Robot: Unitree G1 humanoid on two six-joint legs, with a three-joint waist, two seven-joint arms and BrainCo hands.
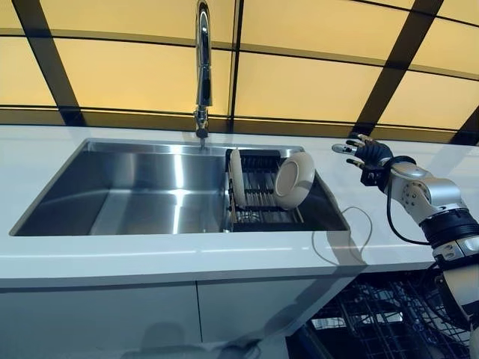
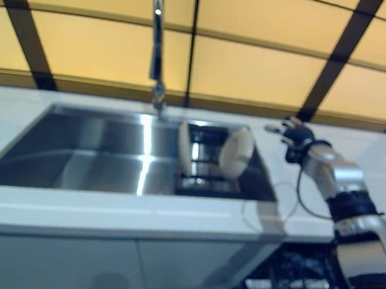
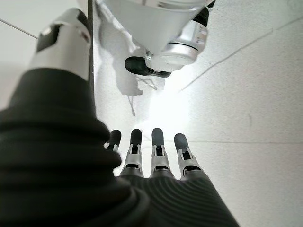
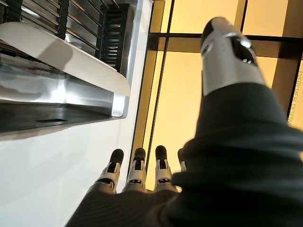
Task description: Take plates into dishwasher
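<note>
Right hand (image 1: 369, 155) hangs over the white counter (image 1: 150, 262) at about three o'clock from the sink (image 1: 135, 187), just past its right rim, with the fingers (image 4: 137, 165) spread out straight and wide and nothing in them. It is near the rack but not touching anything I can see.

Two plates stand on edge in a dark wire rack (image 1: 258, 196) that fills the right end of the sink. One plate (image 1: 236, 176) is upright at the rack's nine o'clock side; the other plate (image 1: 294, 179) leans at its three o'clock side, the one nearer the hand. A tall chrome tap (image 1: 203, 67) rises at twelve o'clock behind the sink.

Down at five o'clock, below the counter edge, the dishwasher rack (image 1: 374, 321) shows as dark wire.

Left hand (image 3: 151, 161) shows only in its own wrist view, fingers straight and relaxed, holding nothing, pointing at a pale floor.
</note>
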